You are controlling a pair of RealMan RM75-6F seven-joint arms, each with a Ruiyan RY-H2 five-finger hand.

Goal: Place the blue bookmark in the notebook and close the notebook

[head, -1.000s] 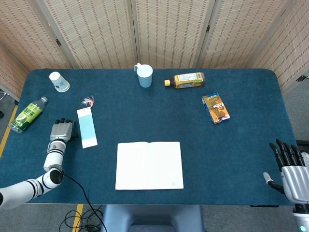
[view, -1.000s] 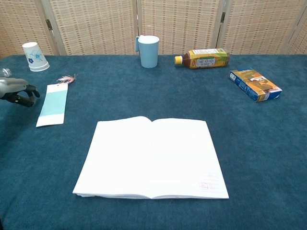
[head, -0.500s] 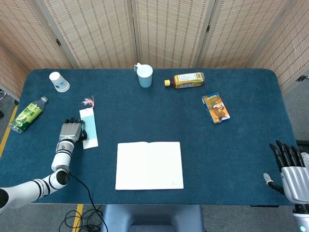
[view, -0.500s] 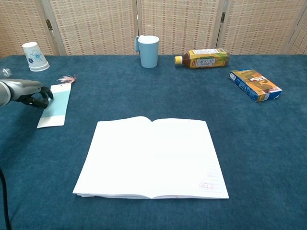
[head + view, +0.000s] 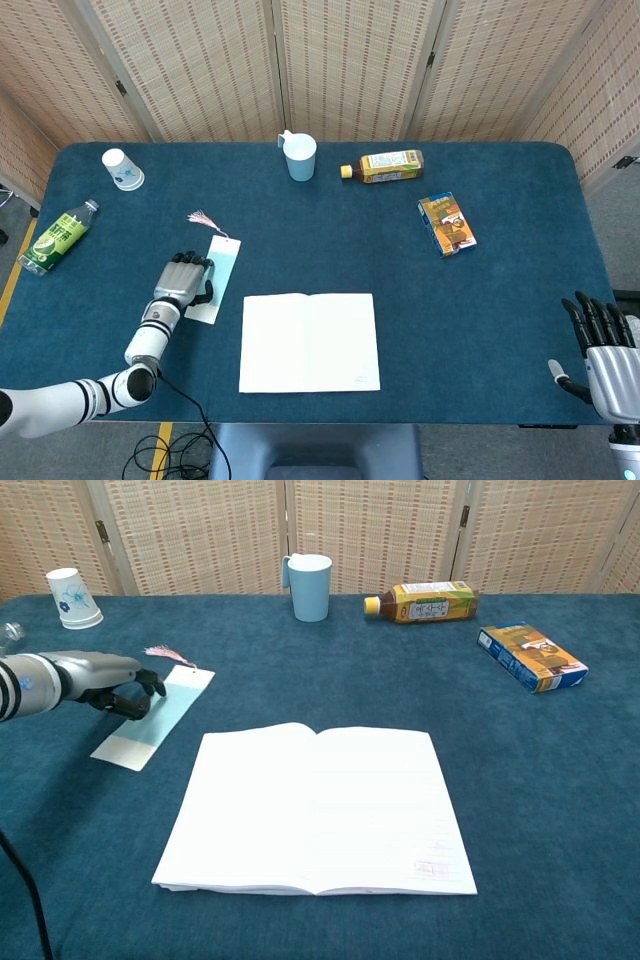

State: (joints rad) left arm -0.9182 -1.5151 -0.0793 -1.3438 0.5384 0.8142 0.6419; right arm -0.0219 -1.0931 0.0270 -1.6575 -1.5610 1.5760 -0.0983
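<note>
Behind notebook (image 5: pixel 316 805): mug (image 5: pixel 309 586), bottle (image 5: pixel 425 602)

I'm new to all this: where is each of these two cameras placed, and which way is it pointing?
Head view: high above the near edge, looking steeply down on the whole table; shows the left hand with its arm, resting on the blue bookmark, and the right hand, fingers spread, off the table's near right corner.
Chest view: low at the near edge, looking across toward the screens; only the left hand and forearm show.
Both share the open notebook, bookmark, blue mug and left hand.
</note>
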